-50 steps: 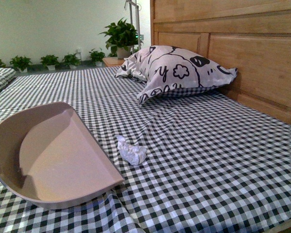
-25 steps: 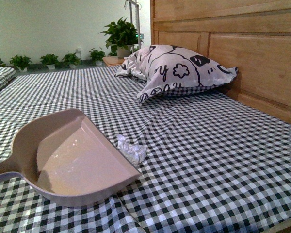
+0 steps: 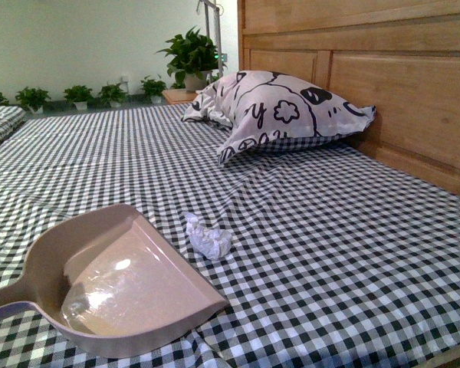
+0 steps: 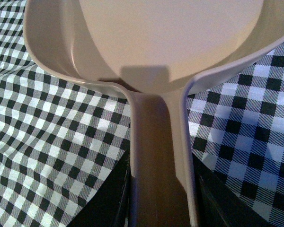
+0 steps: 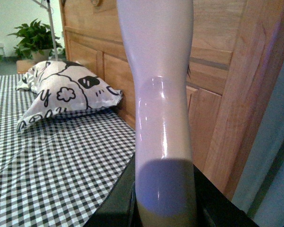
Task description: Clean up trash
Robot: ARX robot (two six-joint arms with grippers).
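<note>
A bed (image 3: 330, 253) under a black-and-white checked sheet, seen from the robot's body camera. In the last second the beige dustpan (image 3: 130, 284) has dropped and tipped flatter. Its open lip now sits low on the sheet, where before it was raised and angled up. The trash (image 3: 208, 239), 1 small crumpled white wad, has not moved. It lies just past the lip, on the far side of the dustpan from the left fingers, and looks slightly apart from it. The dustpan seems to be getting set as a catcher; the trash is not yet inside.

The left wrist view shows what the front view cannot. The left fingers (image 4: 114, 203), 2 dark pads, are closed tight on the neck of the dustpan (image 4: 170, 38). The trash is out of that view.

The right wrist view shows the right fingers (image 5: 120, 205) clamped on a pale handle (image 5: 163, 118). Its working end is out of frame, so I cannot tell what tool it is. Beyond them are a doodle-print pillow (image 5: 66, 94) and a wooden headboard (image 5: 217, 71). No trash shows there. The front view shows neither arm.
</note>
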